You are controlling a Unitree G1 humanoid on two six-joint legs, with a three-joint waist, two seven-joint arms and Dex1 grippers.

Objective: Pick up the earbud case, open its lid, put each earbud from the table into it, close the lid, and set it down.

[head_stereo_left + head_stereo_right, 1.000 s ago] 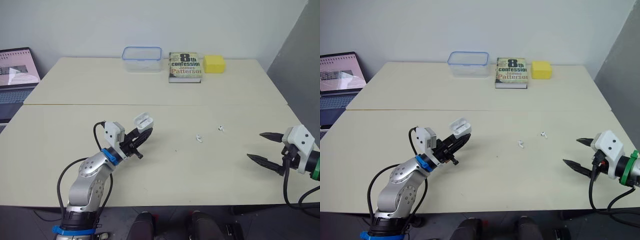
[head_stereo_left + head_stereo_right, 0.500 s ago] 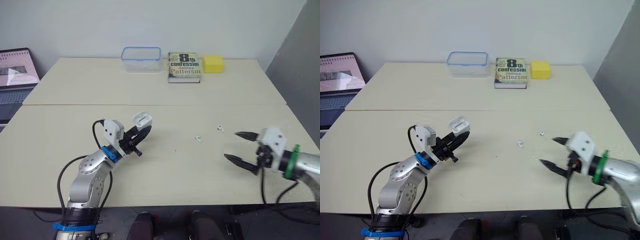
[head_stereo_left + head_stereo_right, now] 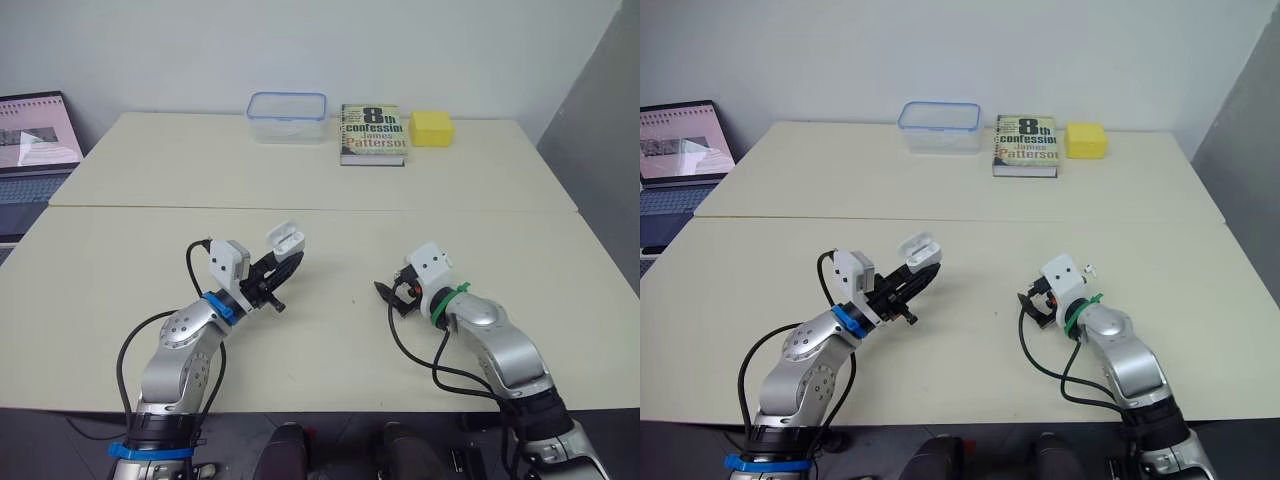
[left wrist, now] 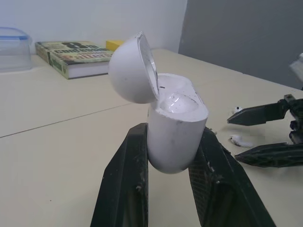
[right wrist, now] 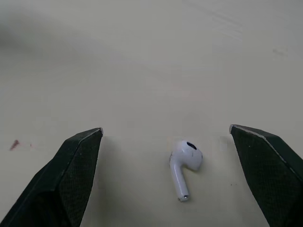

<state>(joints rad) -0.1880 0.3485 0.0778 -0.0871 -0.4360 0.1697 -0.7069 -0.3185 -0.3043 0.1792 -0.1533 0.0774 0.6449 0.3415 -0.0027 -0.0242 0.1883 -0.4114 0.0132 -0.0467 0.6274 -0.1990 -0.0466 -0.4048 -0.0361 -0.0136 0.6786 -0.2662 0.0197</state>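
My left gripper (image 3: 284, 268) is shut on the white earbud case (image 3: 283, 240), held a little above the table with its lid hinged open; the left wrist view shows the case (image 4: 174, 127) upright between the black fingers (image 4: 125, 179). My right gripper (image 3: 390, 297) is low over the table and open, and one white earbud (image 5: 183, 165) lies on the table between its fingertips (image 5: 80, 156), untouched. A second earbud (image 3: 1090, 269) lies just beyond the right wrist. The left wrist view also shows both earbuds (image 4: 239, 140) (image 4: 238, 109) by the right gripper's fingers (image 4: 258, 113).
At the table's far side stand a clear plastic box with a blue rim (image 3: 287, 116), a paperback book (image 3: 373, 133) and a yellow block (image 3: 429, 127). An open laptop (image 3: 35, 140) sits off the far left corner. A seam (image 3: 150, 208) runs across the tabletop.
My right arm has swung in from the table's right edge to the middle and lowered its open gripper around one earbud. The left gripper with the open case has stayed put.
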